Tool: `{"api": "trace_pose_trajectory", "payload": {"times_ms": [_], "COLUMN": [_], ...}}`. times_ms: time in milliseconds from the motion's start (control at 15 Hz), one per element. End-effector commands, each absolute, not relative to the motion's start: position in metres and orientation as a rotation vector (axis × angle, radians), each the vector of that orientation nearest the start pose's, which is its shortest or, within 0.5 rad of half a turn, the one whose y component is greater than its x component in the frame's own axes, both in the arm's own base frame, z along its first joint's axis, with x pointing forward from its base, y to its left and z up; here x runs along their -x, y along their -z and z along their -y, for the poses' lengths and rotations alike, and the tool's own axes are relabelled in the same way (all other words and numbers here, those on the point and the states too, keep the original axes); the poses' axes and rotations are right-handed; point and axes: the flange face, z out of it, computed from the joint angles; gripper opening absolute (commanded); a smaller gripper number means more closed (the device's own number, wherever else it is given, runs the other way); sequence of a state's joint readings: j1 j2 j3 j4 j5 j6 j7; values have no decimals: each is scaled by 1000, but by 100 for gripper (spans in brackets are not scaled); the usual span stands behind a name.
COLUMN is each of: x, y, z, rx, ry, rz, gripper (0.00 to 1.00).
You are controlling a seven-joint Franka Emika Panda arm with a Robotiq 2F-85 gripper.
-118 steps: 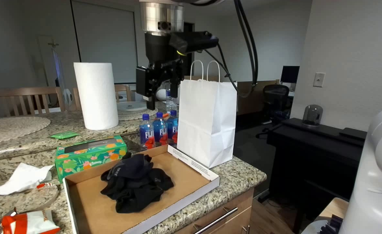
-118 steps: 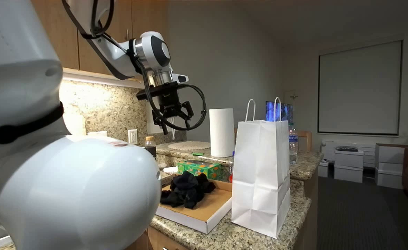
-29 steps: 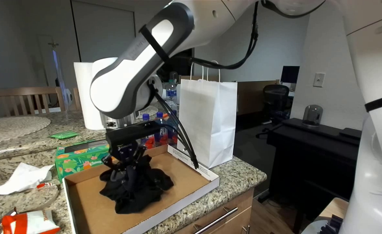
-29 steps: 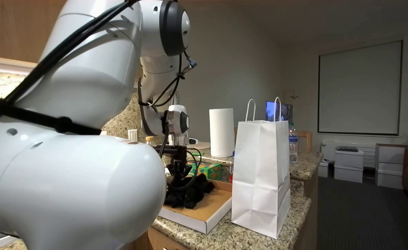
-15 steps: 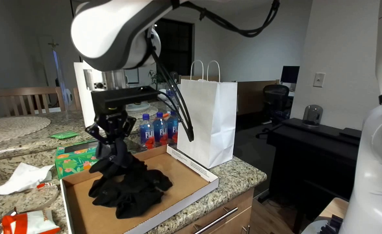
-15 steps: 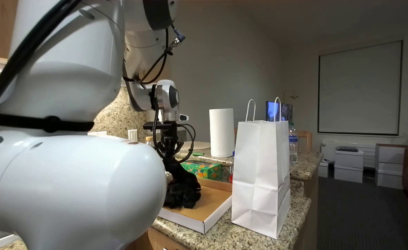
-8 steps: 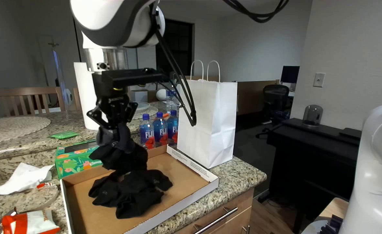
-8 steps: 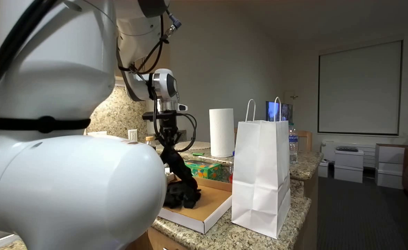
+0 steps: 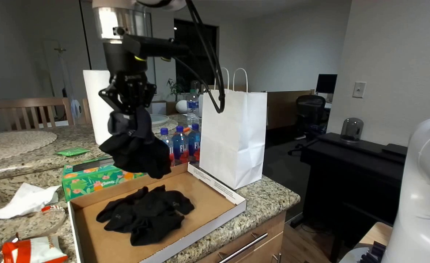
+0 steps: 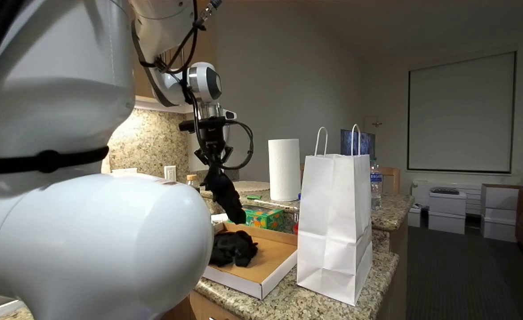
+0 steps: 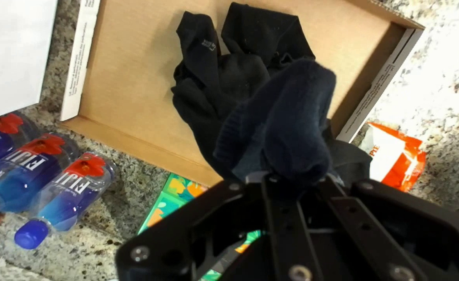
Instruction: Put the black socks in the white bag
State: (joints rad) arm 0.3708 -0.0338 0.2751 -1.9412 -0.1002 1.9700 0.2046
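Granite counter [image 9: 273, 195]; centre-left of frame, the gripper [image 9: 128, 115] pinches some black socks [image 9: 142, 153], likely light, soft, best held by bunched folds.

Granite countertop [image 9: 273, 199], two levels; items directly supported.
Lower level [image 9: 262, 190]: shallow cardboard tray [image 9: 204, 188], flat; white bag [image 9: 233, 138], upright, just beside one end of the tray; three blue-capped bottles [image 9: 180, 144], upright, between the tray and the upper level [image 9: 74, 137]; patterned tissue box [image 9: 94, 180], just beside the tray; crumpled white tissue [image 9: 23, 202] and red-and-white packet [image 9: 36, 251], near the tray's opposite end; upper level: paper towel roll [image 9: 97, 104], upright; round placemat [image 9: 15, 144] and green packet [image 9: 73, 151], flat.
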Motion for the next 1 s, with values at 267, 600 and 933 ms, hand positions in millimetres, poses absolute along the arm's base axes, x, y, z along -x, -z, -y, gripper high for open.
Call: {"api": "trace_pose_trajectory", "payload": {"times_ms": [267,600,933], "x": [-427,-425,-433], "y": [-583,-646,-711], "z": [-310,-285,-249], "rx": [3149,3268,3346], "ry": [213,203,256], "rz": [925,868,699], "gripper": [8,8,8]}}
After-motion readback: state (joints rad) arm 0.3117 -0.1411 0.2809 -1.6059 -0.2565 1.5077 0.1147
